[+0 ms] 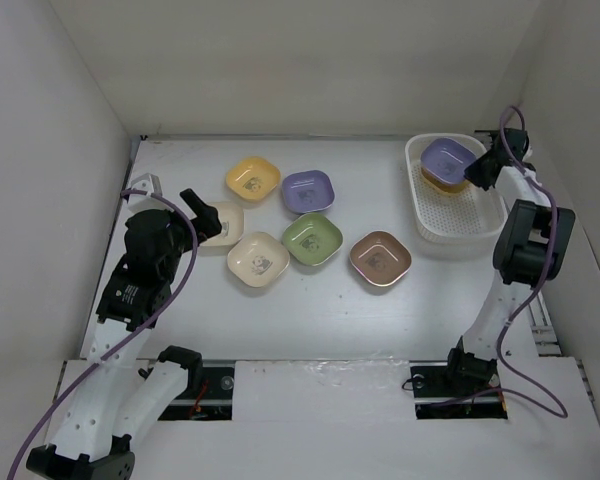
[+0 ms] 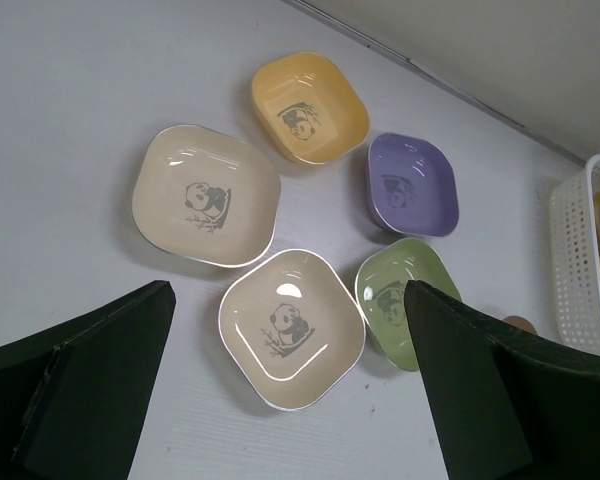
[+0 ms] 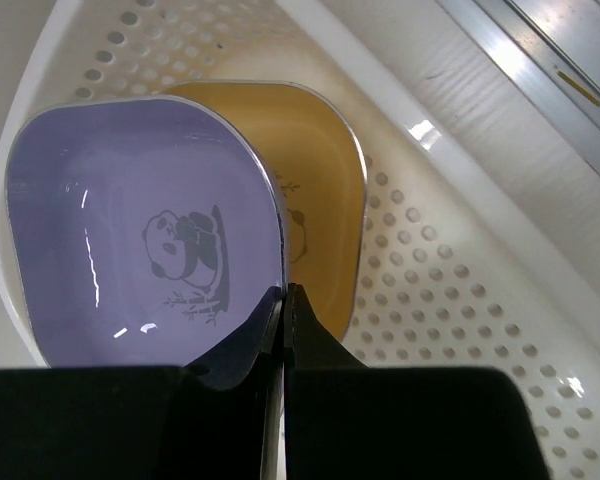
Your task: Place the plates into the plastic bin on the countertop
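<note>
Right gripper (image 3: 283,300) is pinched shut on the near rim of the held purple plate (image 3: 140,220), which hangs tilted inside the plastic bin (image 3: 450,290) over the binned yellow plate (image 3: 315,170) and covers much of it; can't tell if the two touch. Step in hand reads as the drop-off: best to lower until purple nests flat on yellow, then part the fingers and lift straight up, so the rim isn't dragged and the bin wall isn't nudged. Left gripper (image 2: 288,292) is spread wide, holding nothing, hovering by the near cream plate (image 2: 292,328) and the left cream plate (image 2: 206,195), which sit just beside each other. Brown plate is the likely next pick, and a rim pinch, since these dishes look shallow and glossy. Six sit on the countertop (image 1: 310,320) in a loose cluster, the others being the loose yellow plate (image 1: 253,178), loose purple plate (image 1: 308,190), green plate (image 1: 312,239) and brown plate (image 1: 380,258), the last nearest the bin. Two of eight in, by my count. Countertop is plain white with slight glare; white walls (image 1: 50,150) box it in on three sides, and the bin sits at the far right corner
</note>
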{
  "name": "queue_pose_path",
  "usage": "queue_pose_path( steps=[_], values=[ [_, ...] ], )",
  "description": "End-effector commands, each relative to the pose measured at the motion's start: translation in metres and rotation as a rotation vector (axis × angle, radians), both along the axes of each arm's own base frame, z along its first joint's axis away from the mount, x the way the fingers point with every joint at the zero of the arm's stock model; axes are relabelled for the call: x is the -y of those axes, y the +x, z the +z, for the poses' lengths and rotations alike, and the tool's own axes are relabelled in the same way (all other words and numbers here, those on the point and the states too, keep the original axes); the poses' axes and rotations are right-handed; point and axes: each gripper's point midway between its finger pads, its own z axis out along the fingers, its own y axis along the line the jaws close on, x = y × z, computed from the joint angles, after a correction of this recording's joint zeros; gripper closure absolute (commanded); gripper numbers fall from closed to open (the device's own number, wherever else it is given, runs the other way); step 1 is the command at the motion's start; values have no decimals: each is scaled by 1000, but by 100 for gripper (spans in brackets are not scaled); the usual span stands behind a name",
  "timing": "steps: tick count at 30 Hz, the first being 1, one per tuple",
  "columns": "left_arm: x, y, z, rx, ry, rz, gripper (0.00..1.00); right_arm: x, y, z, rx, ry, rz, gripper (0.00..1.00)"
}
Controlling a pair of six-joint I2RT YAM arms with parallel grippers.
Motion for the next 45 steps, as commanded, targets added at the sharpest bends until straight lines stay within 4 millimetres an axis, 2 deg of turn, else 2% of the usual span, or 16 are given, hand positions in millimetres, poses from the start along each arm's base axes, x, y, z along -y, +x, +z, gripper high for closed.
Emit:
queue_pose_path(
  steps=[1, 10, 13, 15, 19, 21, 22, 26, 30, 33, 34, 37, 38, 40, 41, 45],
  values=[
    [2, 3, 7, 42, 2, -16, 0, 4, 25, 32, 96, -46, 13, 100],
    [5, 4, 5, 32, 2, -25, 0, 14, 20, 29, 64, -101, -7, 91],
    [5, 5, 7, 41, -1, -25, 0, 17, 14, 21, 31, -108, -25, 67],
    [5, 5, 7, 41, -1, -25, 0, 16, 13, 32, 52, -114, -26, 29],
    [4, 5, 7, 41, 8, -28, 0, 9, 8, 58, 74, -156, -20, 7],
    [4, 5, 7, 41, 8, -28, 0, -10, 3, 77, 97, -201, 9, 0],
    [4, 5, 7, 41, 8, -28, 0, -21, -1, 112, 168, -249, 40, 0],
    [1, 7, 5, 34, 17, -9, 0, -108, -35, 156, 216, -351, 228, 0],
    [0, 7, 5, 34, 20, -1, 0, -200, -85, 134, 181, -375, 440, 4],
    [0, 6, 3, 25, 22, -1, 0, -232, -129, 98, 123, -360, 529, 9],
    [0, 6, 3, 25, 22, -1, 0, -243, -151, 71, 70, -371, 544, 10],
    [0, 6, 3, 25, 22, -1, 0, -256, -188, 54, 63, -340, 507, 12],
    [0, 6, 3, 25, 22, -1, 0, -252, -205, 31, 19, -339, 496, 12],
    [0, 6, 3, 25, 22, -1, 0, -249, -222, 28, 47, -283, 437, 12],
    [0, 6, 3, 25, 22, -1, 0, -243, -236, 9, 10, -278, 440, 12],
    [1, 6, 2, 25, 19, -11, 0, -230, -253, 3, -11, -271, 403, 10]
  ],
)
